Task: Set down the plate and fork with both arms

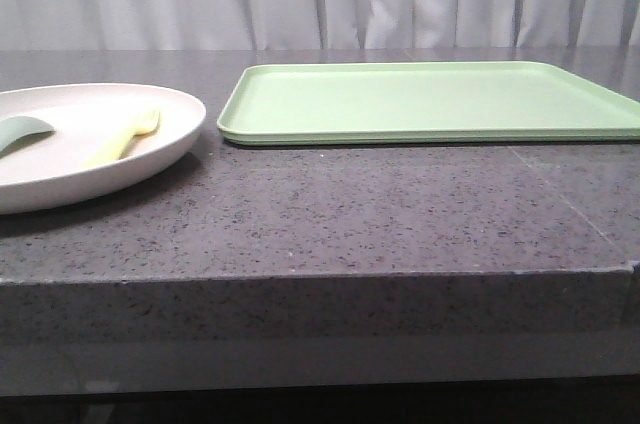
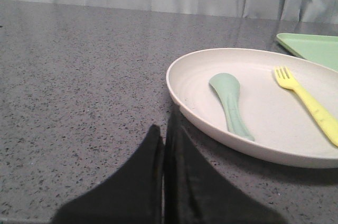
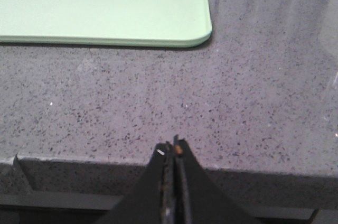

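Observation:
The cream-white plate [image 1: 60, 179] lies on the dark speckled table at the left edge of the front view, partly cut off. In it lie the pale-yellow fork [image 1: 124, 137] and a sage-green spoon-like piece [image 1: 20, 132]. The left wrist view shows the plate [image 2: 182, 109], the fork [image 2: 309, 103] and the green piece [image 2: 230, 105] close up. My left gripper [image 2: 163, 129] is shut and empty, its tips just short of the plate's near rim. Back at the table's front edge, my right gripper [image 3: 173, 146] is shut and empty. Neither gripper appears in the front view.
A flat rectangular light-green tray [image 1: 430, 102] lies at the back centre-right of the table, also seen as the tray [image 3: 105, 15] in the right wrist view. The table's front edge [image 1: 320, 279] drops off near the camera. A white curtain hangs behind.

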